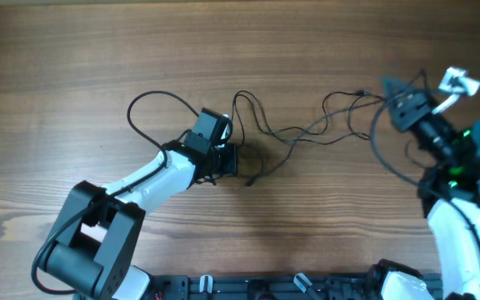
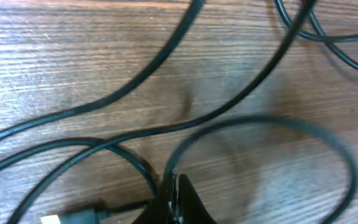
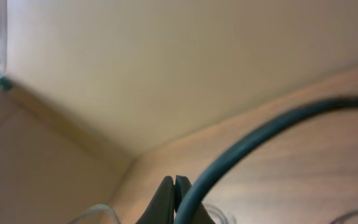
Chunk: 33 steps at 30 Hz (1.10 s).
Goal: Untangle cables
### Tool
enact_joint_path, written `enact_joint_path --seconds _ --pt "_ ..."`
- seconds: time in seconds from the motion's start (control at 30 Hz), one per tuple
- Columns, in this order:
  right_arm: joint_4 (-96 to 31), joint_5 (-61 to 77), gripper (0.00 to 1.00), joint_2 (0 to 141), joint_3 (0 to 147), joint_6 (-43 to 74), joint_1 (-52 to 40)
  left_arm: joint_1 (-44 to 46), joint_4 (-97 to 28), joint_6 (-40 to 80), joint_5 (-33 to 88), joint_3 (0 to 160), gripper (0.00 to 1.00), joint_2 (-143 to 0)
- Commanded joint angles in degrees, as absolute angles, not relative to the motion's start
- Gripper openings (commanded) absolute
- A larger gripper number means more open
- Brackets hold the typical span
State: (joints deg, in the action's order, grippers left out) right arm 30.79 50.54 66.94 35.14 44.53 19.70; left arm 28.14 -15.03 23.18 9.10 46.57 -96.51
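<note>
Left gripper [image 1: 227, 160]: jaws closed, pinching cables [image 1: 302, 131] at their left end. The left wrist view adds a silvery plug [image 2: 53, 219] beside it. Cables trail rightward across table [image 1: 57, 50] toward raised right gripper [image 1: 392, 90]: fingertips together, hold on them unclear.

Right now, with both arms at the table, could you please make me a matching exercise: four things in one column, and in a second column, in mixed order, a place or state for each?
Things:
1. left gripper
2. right gripper
3. cables
4. silvery plug

Places or states:
A. spread in loose loops between the two arms
B. low over the table, near its middle
C. lying on the wood beside the left gripper
D. at the far right, tilted up towards a pale wall

Pairs: 1-B; 2-D; 3-A; 4-C
</note>
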Motion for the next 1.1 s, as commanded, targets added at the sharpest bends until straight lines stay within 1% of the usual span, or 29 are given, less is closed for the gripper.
enact_joint_path --seconds 0.0,0.07,0.13,0.2,0.3,0.43,0.6,0.7,0.8,0.93,1.07 --pt "21.8 48.4 0.05 66.9 47.7 35.2 22.2 28.2 -15.1 23.2 7.4 46.8 0.04 -99.1" --pt "11.7 46.2 0.05 67.0 55.4 30.0 23.6 28.2 -15.2 23.2 7.4 46.8 0.04 -100.3" --pt "0.3 40.4 0.05 67.0 64.8 23.6 25.1 28.2 -15.5 23.2 7.4 46.8 0.04 -101.4" --pt "-6.4 34.5 0.04 67.0 71.1 19.6 26.2 28.2 -15.8 23.2 7.4 46.8 0.04 -101.6" --pt "-11.8 27.4 0.05 67.2 78.2 16.4 27.6 28.2 -16.1 23.2 7.4 46.8 0.04 -101.6" --pt "-12.0 25.5 0.05 67.2 82.7 16.5 29.0 28.2 -16.2 23.2 7.4 46.8 0.04 -101.6" --pt "-10.4 13.0 0.05 67.4 84.7 13.4 30.5 28.2 -17.5 23.1 7.3 46.8 0.04 -101.6" --pt "-10.0 9.8 0.05 68.2 85.6 11.2 32.2 28.2 -18.8 23.2 4.7 46.8 0.04 -101.6" --pt "-10.2 9.4 0.04 70.3 87.6 10.2 34.2 28.2 -19.7 23.8 1.4 46.8 0.04 -101.6" --pt "-10.4 9.0 0.05 73.1 91.8 10.0 36.5 28.2 -24.5 37.3 -11.1 46.8 0.04 -101.6" --pt "-10.3 6.2 0.05 75.8 96.2 7.2 36.7 28.2 -29.1 45.6 -17.3 46.8 0.04 -101.6"
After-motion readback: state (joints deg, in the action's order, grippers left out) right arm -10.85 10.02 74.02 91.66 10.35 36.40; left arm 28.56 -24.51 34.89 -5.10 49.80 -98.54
